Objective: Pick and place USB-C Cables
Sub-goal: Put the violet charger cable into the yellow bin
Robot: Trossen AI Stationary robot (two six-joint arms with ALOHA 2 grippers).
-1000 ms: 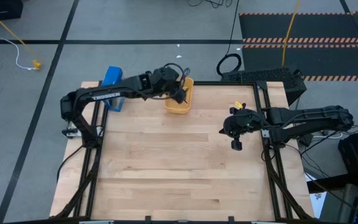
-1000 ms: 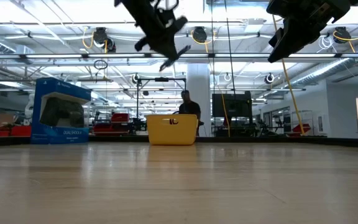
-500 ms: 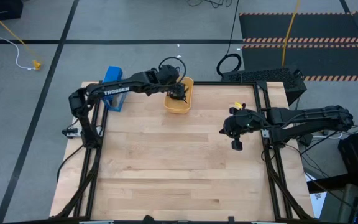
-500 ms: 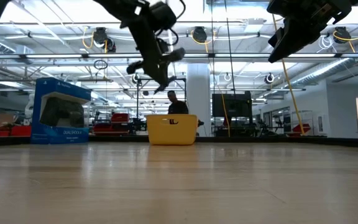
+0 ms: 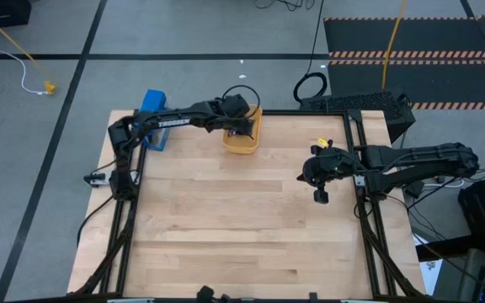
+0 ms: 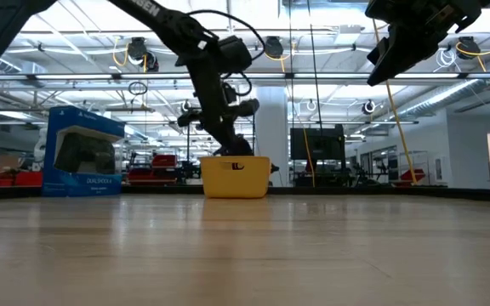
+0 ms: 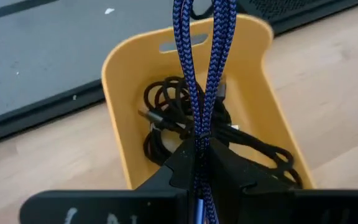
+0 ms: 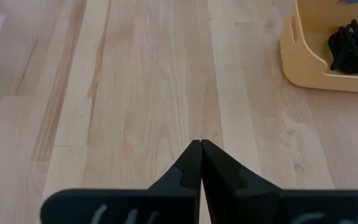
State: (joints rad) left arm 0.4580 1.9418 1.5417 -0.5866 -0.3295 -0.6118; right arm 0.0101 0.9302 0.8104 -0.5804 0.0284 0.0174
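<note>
While the left tool [image 7: 199, 155] pinches the blue-purple cable [image 7: 199, 68] above the orange tray [image 7: 120, 81] at the tabletop's far edge, it should lower before releasing, beside the black cables [image 7: 166, 112]; right tool [image 8: 201, 163] waits pressed together.

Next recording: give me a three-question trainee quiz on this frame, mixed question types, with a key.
1. True or false: the left gripper is shut on the blue cable.
2. Which already lies in the orange tray? A) black cables B) a yellow cord C) nothing
3. Fill in: the right gripper hangs shut over the bare ____, holding nothing.

Key
1. True; it holds the cable above the tray.
2. A.
3. Table.
</note>
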